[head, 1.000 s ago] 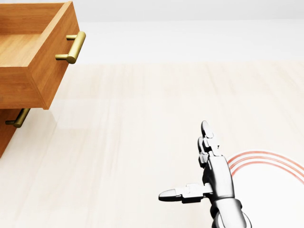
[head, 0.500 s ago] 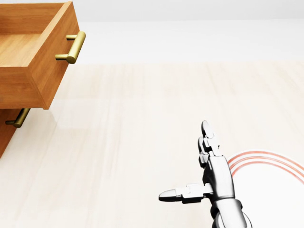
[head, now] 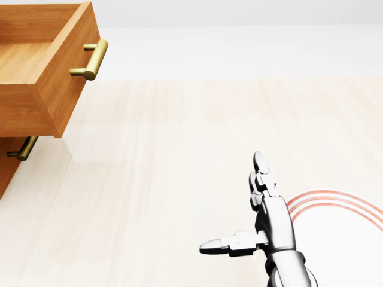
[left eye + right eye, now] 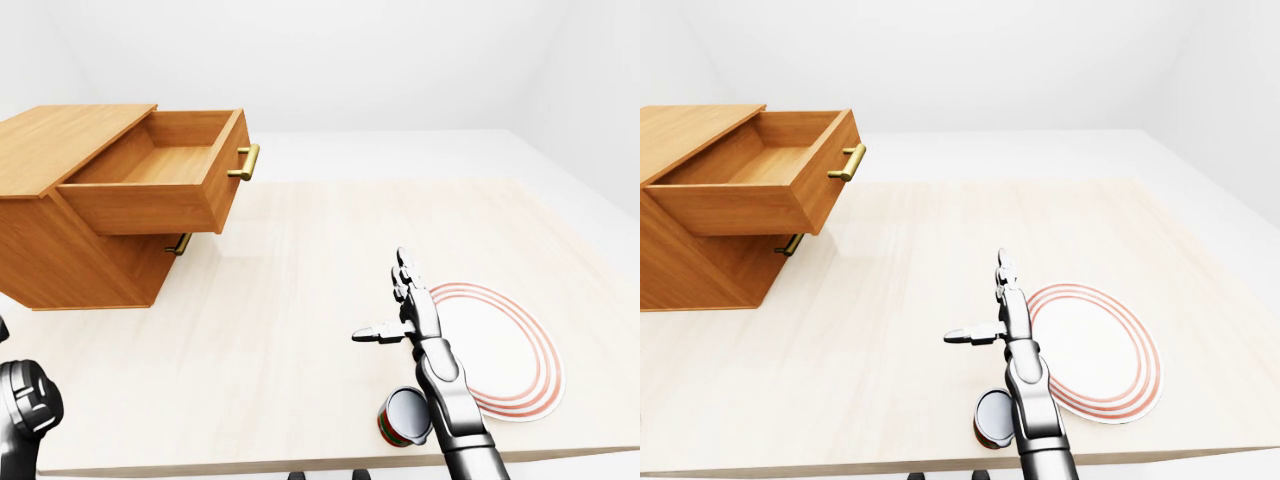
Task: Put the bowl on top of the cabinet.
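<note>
White walls and a pale floor surround a light wooden desk that fills most of the eye views. At the desk's far left corner sits the wooden cabinet, its flat top bare, its upper drawer pulled out toward the desk's middle, with a brass handle on the drawer's face and a second brass handle on the shut drawer below. The bowl, shallow and white with red rings round its rim, lies near the desk's near right corner, well apart from the cabinet. The right robot hand is raised above the desk just beside the bowl's left rim, spread wide and grasping nothing: two fingers point straight toward the far edge and the thumb sticks out sideways to the left. A small red-and-green can stands near the near edge, beside the right forearm. A dark part of the left arm shows at the left-eye view's bottom-left corner; I cannot tell how its fingers are set.
</note>
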### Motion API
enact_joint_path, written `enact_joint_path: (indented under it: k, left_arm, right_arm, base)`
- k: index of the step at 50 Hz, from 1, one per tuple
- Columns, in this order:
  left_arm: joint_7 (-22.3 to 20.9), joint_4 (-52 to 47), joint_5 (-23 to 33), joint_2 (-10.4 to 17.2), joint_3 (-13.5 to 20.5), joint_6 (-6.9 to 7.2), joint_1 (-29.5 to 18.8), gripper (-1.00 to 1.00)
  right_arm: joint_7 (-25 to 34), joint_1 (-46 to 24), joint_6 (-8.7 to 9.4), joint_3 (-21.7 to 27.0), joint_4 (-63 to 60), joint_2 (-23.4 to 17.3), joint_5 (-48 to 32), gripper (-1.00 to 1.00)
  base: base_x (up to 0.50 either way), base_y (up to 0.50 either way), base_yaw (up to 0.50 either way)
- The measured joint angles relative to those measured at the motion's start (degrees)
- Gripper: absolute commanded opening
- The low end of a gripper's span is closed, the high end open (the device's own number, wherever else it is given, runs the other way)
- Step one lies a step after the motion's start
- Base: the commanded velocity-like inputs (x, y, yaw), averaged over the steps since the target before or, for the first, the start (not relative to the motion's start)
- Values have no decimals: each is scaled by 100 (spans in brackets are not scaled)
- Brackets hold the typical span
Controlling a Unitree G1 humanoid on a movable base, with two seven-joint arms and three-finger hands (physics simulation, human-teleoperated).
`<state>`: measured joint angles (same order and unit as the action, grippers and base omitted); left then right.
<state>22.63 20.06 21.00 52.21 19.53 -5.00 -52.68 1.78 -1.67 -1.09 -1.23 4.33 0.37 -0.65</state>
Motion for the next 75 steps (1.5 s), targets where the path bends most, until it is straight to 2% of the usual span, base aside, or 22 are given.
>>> enact_joint_path:
  k: [13,23,34,50,75]
  left_arm:
    - [737,2064,607,17,-386,0,-542,-98]
    - [736,3516,1185,-8,-691,0,-868,-98]
    - [735,4534,1616,-82,-904,0,-979,-97]
    - [734,5147,1889,-160,-1024,0,-888,-98]
    - [737,5178,2271,-208,-1056,0,-866,-98]
  right_arm:
    - [13,-19,-4,9,23,-3,12,100]
    - [21,-16,-1,18,11,-7,24,100]
    - [23,-19,-13,18,28,-7,23,100]
    - [17,-57,-49,12,114,-2,11,100]
    - [8,-74,-89,1,186,5,-3,100]
  base:
    - [0,0,0]
    - [0,0,0]
    - [0,0,0]
    - [0,0,0]
    - [0,0,0]
